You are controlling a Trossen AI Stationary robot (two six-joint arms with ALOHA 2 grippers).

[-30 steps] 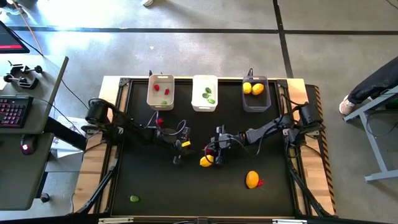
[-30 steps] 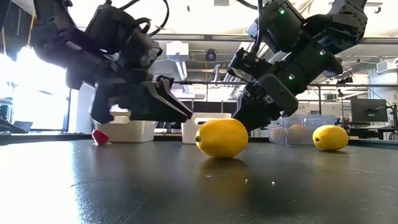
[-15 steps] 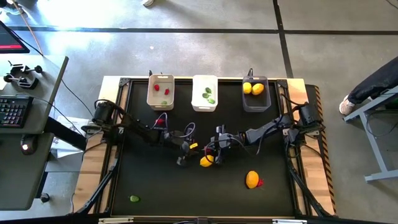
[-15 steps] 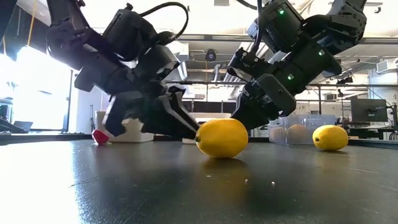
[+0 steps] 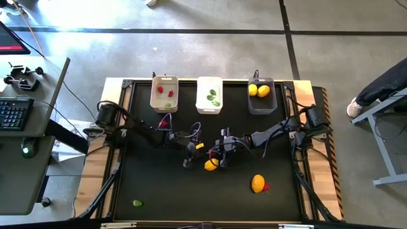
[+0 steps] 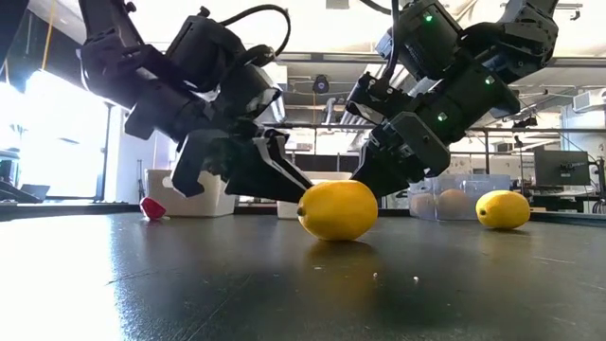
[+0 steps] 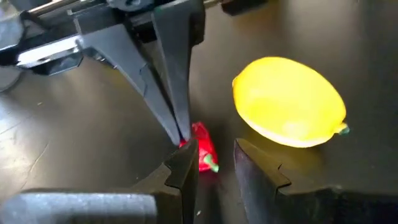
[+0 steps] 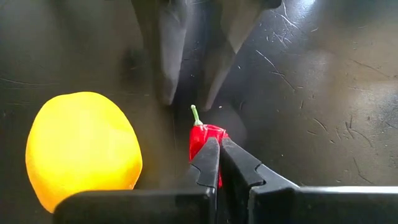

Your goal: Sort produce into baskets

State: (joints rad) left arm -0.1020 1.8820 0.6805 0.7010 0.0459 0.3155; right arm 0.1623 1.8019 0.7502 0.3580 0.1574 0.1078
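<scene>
The step in hand appears to be a handover of a small red pepper (image 8: 204, 140) from the right gripper (image 8: 219, 162) to the left gripper (image 7: 211, 163), both meeting just beside the yellow lemon (image 5: 210, 165) near the middle of the tabletop (image 5: 159, 191).

Procedure, as judged from this moment:
- Hold the right jaws closed on the pepper until the left jaws are seated around it. The left jaws stand open, one finger on each side of the pepper.
- Close the left jaws on the free part of the red body, clear of the right fingertips.
- Keep both grippers off the lemon, which will likely roll if nudged.
- The beige basket (image 5: 164, 94), beyond the lemon at the far edge of the tabletop, already holds red pieces and is the probable destination.

Appearance: the pepper is glossy red, much smaller than the lemon, with a thin green stem pointing away from the right jaws. It is held just above the tabletop.
</scene>
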